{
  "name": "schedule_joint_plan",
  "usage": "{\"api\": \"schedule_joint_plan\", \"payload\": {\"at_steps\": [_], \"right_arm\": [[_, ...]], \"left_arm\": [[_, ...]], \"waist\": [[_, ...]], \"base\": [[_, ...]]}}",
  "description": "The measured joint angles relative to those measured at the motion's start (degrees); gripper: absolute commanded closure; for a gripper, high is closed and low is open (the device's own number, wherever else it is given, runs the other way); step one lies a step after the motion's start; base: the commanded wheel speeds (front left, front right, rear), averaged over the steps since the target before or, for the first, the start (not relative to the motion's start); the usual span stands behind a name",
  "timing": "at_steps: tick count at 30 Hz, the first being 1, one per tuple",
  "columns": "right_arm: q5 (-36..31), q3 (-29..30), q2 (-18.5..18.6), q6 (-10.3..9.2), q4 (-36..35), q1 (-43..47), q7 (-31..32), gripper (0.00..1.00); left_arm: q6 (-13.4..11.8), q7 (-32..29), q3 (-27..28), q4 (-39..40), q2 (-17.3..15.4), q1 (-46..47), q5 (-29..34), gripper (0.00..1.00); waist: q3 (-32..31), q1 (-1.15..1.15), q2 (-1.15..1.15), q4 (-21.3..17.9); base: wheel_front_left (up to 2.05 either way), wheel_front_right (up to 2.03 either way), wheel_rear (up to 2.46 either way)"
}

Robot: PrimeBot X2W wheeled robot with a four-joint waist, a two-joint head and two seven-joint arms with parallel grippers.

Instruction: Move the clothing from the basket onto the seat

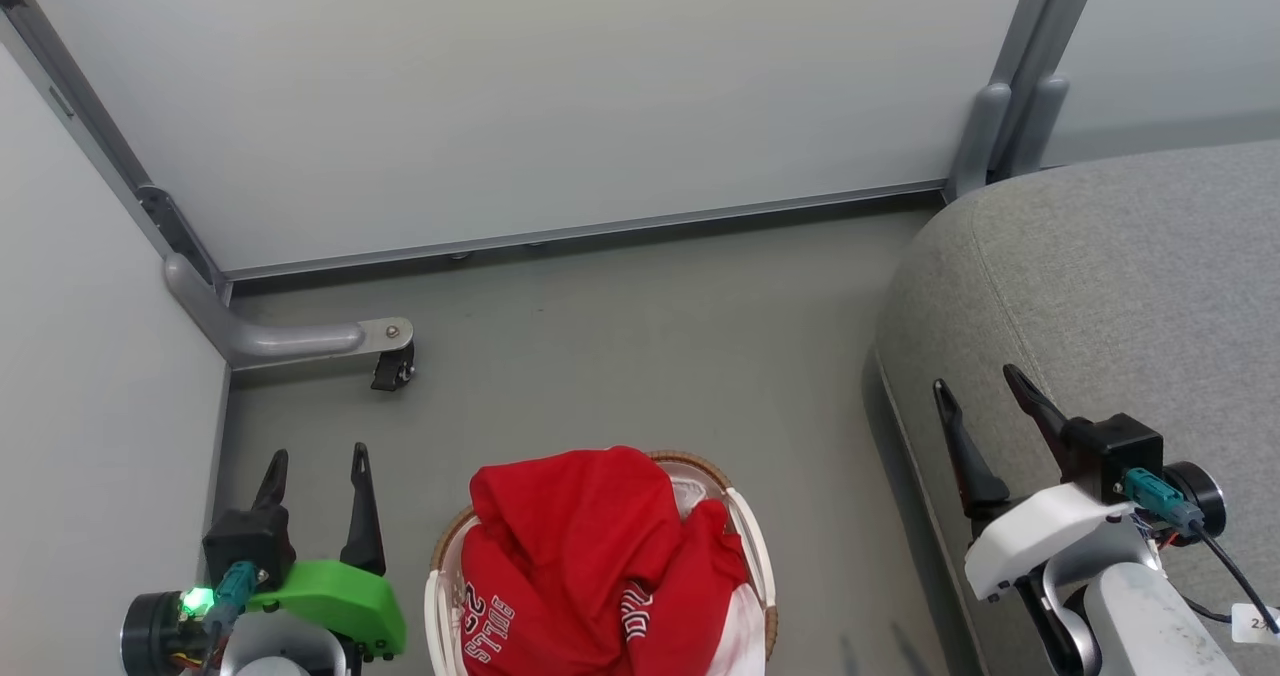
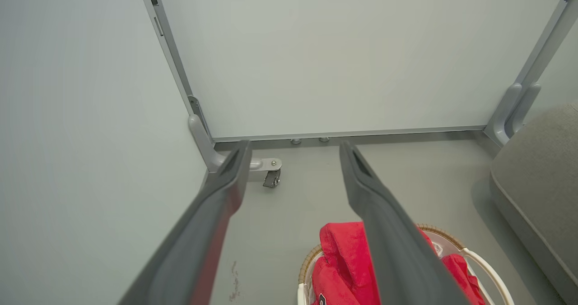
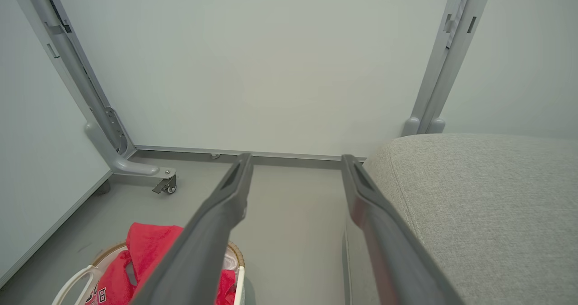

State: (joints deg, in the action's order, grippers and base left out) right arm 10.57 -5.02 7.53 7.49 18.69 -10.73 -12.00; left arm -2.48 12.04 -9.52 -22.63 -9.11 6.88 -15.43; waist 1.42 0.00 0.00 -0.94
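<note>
left tool (image 1: 319, 451) sits closest in, at the lower left of the head view. its two dark fingers point up and stand apart, empty, with bare floor (image 1: 640, 356) between them. a small green light glows by its green cover. just left of it rises a pale side panel (image 1: 90, 356). beyond it, a grey metal foot (image 1: 300, 339) with a small black caster (image 1: 393, 368) rests on the floor at the corner of the panels.

to the right, between the two tools, the basket (image 1: 762, 571) stands on the floor, cut off by the bottom edge of the view. the clothing (image 1: 590, 546) is heaped inside it, red and bunched high above the brown woven rim, with white lettering on its lower folds. a bit of white liner (image 1: 745, 631) shows at the basket's right side. neither tool touches the clothing or the basket.

further right, the right tool (image 1: 975, 376) shows against the left edge of the seat (image 1: 1120, 286), its fingers spread apart and empty. the seat is grey fabric with a rounded edge and a stitched seam, and a strip of floor lies between it and the basket. behind everything a pale back panel (image 1: 520, 96) runs across, meeting a grey post (image 1: 1010, 106) by the seat's far corner.
</note>
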Motion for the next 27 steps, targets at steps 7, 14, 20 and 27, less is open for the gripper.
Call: {"api": "schedule_joint_plan", "payload": {"at_steps": [7,14,20,27], "right_arm": [[-2.8,-1.1,0.2,0.01,-0.8,-1.8,-0.8,0.0],[-4.8,-0.8,-0.7,0.01,-3.9,-5.5,-1.6,0.0],[-6.9,-1.3,-1.5,0.02,-6.5,-9.7,-2.2,0.0],[-9.3,-2.0,-3.2,0.02,-9.5,-15.6,-2.9,0.0]], "left_arm": [[1.3,0.8,0.1,-1.4,0.8,0.9,3.5,0.0],[3.8,1.6,0.4,-2.9,1.9,4.7,6.3,0.0],[5.6,2.2,0.0,-4.4,2.3,9.8,9.5,0.0],[7.5,2.8,-1.5,-8.2,2.8,15.9,12.6,0.0]], "waist": [[1.8,0.0,0.0,-0.8],[6.4,0.0,0.0,-2.0],[12.0,0.0,0.0,-3.1],[20.0,0.0,0.0,-5.0]], "base": [[0.0,0.0,0.0],[0.0,0.0,0.0],[0.0,0.0,0.0],[0.0,0.0,0.0]]}}
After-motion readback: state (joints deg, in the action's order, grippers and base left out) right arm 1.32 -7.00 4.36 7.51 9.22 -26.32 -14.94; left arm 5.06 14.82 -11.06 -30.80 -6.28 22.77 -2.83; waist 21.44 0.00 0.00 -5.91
